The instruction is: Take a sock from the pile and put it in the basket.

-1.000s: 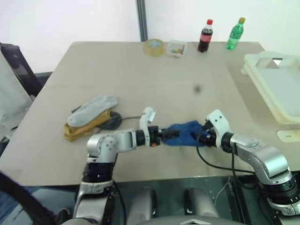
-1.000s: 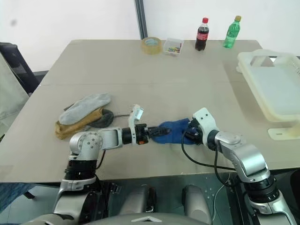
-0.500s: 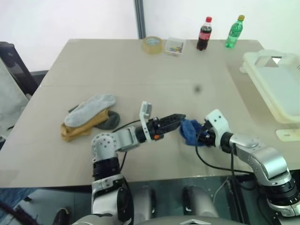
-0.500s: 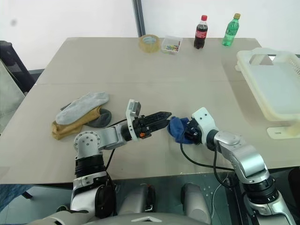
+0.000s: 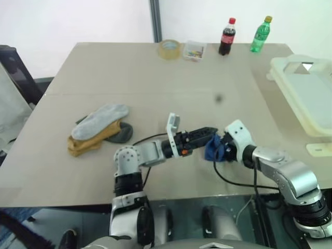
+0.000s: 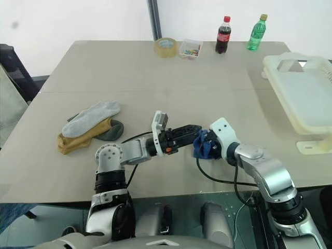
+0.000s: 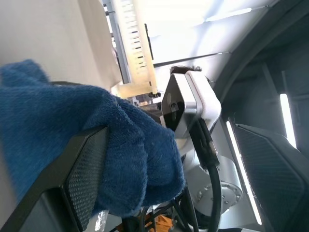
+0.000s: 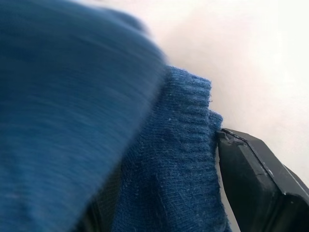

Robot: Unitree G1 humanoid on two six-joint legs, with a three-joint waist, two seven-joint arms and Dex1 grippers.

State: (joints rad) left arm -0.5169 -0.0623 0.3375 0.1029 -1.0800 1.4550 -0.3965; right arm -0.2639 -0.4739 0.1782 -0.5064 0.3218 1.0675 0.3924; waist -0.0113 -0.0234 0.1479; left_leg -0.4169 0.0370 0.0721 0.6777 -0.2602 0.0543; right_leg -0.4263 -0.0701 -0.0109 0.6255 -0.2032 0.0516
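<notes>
Right hand [image 6: 207, 147] pinching sock [image 6: 201, 146], bunched into a small blue wad just above bench [image 6: 155, 78] near front edge. Left hand [image 6: 196, 128] spread wide, tips level and pointing across toward the right hand, one finger [image 7: 72, 179] lying against the wad in the wrist view; no squeeze visible.

Change over the last second: sock earlier stretched flat between both hands; now gathered wholly at right. Left arm swung in and up, lower arm now angled across front of bench.

Reading: no handover left to right seen, left hand still open at sock, sock under right hand's control alone. Basket stands at far right edge of bench, well apart from sock.

Pile [image 6: 88, 127] at left: grey sock over mustard one, dark one beside, untouched.

Remaining: carry sock right, release over basket. Risk: loose wad hanging below fingers, could snag left fingertip.
</notes>
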